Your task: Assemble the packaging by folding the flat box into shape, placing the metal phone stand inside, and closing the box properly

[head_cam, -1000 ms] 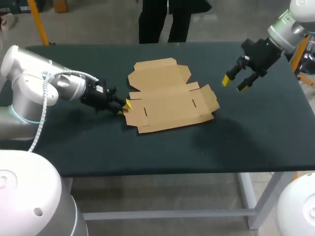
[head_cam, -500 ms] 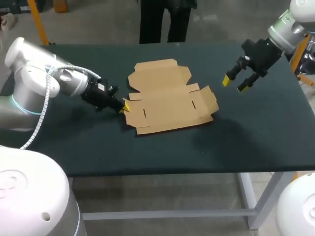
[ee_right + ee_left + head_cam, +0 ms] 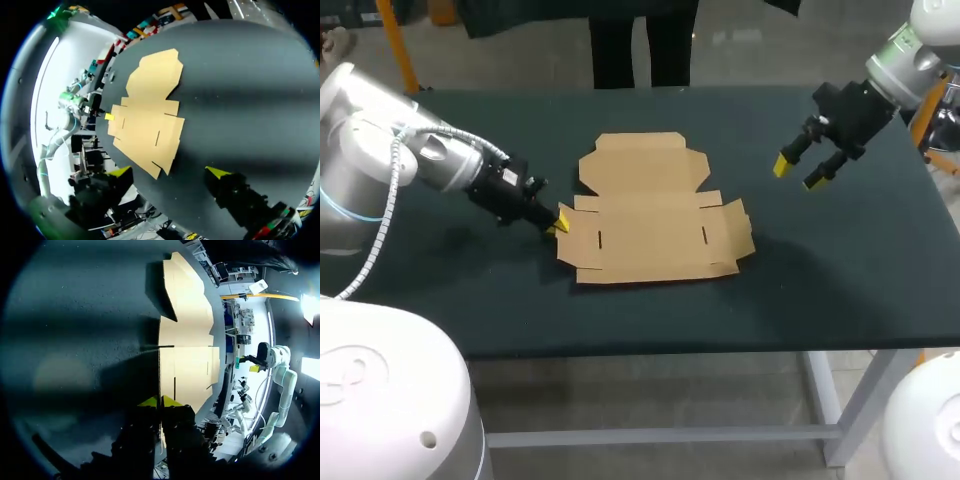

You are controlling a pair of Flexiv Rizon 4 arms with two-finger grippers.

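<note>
Our left end effector (image 3: 558, 222) has its tips pinched narrow on the left flap edge of the flat box (image 3: 655, 228), which lies unfolded in the middle of the table (image 3: 840, 280). We'd guess that's to line it up for folding. Meanwhile the right end effector (image 3: 799, 172) hovers spread wide, well apart, keeping clear.

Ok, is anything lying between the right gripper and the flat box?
No. Only bare table separates the right gripper from the flat box, clearest in the head view.

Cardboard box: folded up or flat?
Flat. The cardboard box lies spread on the table, every flap out, none folded up; the left gripper clamps its edge.
</note>
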